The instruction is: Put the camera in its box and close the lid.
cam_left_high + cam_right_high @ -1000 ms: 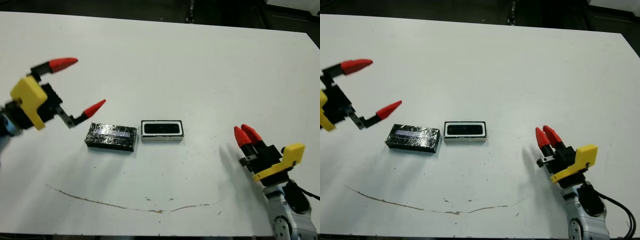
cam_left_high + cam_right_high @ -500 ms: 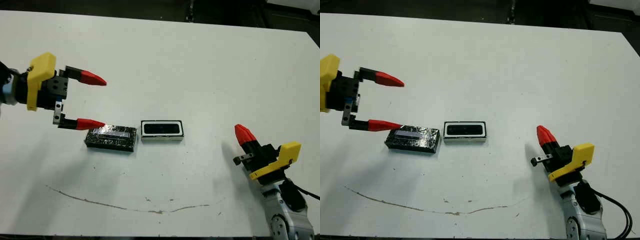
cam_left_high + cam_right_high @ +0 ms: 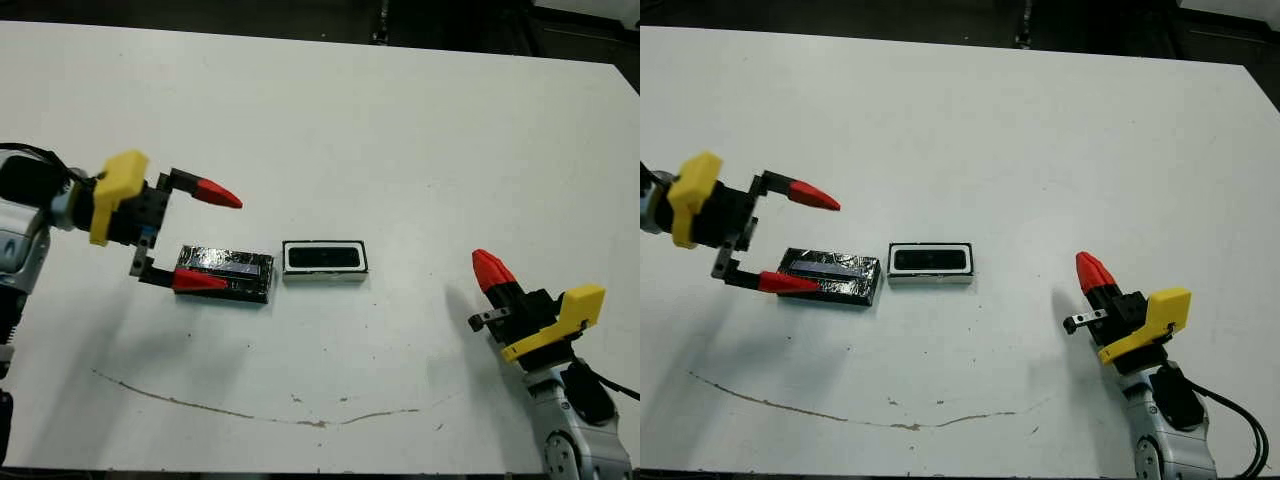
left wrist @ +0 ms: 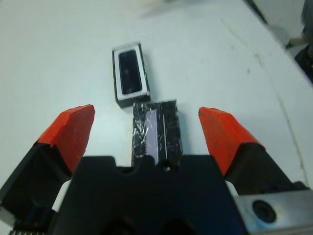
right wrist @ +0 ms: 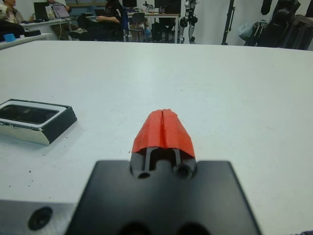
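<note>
My left hand (image 3: 197,236) hovers, fingers spread, over the lid (image 3: 223,273) beside the box (image 3: 324,260), where the camera (image 4: 129,71) already lies; the right hand (image 3: 490,271) rests pinched together. The near finger may nudge the lid across the counter (image 3: 400,130).

Head stereo overhead, 2 wrist close-ups

Two arms of grey metal, black gripper bodies, yellow blocks and red fingertips.

The left gripper (image 3: 207,236) has two slim black fingers ending in pointed red tips, a black body and a yellow block behind it, on a grey wrist with a dark cable. The right gripper (image 3: 487,270) has the same red tips, black body with round screw holes, yellow block, silver-grey forearm and black cable.
</note>
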Controlling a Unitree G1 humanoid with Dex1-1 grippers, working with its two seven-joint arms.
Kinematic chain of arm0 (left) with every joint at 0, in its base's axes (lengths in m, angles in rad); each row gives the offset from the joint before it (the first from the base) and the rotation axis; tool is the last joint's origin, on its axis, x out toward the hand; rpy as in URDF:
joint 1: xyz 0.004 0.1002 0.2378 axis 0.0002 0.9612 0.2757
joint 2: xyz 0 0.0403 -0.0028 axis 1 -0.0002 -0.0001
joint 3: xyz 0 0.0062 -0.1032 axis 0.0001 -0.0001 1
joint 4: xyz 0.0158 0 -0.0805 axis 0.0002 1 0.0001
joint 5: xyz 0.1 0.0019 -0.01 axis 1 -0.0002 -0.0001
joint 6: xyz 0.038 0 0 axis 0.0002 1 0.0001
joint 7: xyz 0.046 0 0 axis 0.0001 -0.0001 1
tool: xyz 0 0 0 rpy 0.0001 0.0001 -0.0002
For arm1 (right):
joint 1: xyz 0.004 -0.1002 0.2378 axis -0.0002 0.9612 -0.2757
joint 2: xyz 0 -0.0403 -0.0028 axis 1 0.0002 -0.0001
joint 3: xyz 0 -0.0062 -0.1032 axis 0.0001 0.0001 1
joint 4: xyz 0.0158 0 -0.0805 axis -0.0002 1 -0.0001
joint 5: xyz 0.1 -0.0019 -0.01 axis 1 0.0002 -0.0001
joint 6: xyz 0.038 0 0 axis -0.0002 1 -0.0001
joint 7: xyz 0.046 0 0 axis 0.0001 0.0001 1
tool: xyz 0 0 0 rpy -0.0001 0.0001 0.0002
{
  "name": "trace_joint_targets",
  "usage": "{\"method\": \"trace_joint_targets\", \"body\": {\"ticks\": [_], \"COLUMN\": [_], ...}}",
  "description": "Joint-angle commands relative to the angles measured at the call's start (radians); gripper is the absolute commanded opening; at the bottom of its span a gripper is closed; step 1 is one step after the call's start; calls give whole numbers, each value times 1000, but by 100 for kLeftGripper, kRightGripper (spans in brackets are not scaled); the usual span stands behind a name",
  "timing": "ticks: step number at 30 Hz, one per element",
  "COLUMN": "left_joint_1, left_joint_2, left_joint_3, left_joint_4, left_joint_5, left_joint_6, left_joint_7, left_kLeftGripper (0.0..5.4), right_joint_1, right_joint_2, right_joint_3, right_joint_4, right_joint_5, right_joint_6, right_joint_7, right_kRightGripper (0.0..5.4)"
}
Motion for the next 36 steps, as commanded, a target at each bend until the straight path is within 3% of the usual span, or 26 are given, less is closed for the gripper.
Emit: {"method": "trace_joint_targets", "body": {"ticks": [1,5,18,27,33,36], "left_joint_1": [27,19,-35,-44,-32,-25], "left_joint_2": [16,24,-30,-43,-39,-35], "left_joint_3": [-35,-79,-138,-134,-116,-110], "left_joint_4": [-30,-52,119,190,176,166], "left_joint_5": [61,124,159,163,147,138], "left_joint_6": [4,44,-17,-19,55,90], "left_joint_7": [29,42,5,-5,3,0], "left_kLeftGripper": [540,540,540,540,540,515], "right_joint_1": [14,17,13,18,18,18], "right_joint_2": [-18,-19,-22,-24,-25,-27], "right_joint_3": [-7,-7,-9,-6,-6,-6], "right_joint_4": [8,-1,12,-6,-4,-6], "right_joint_5": [10,15,23,23,21,21], "right_joint_6": [10,21,5,23,19,26], "right_joint_7": [5,1,13,5,7,5], "right_kRightGripper": [1,1,1,1,1,0]}}
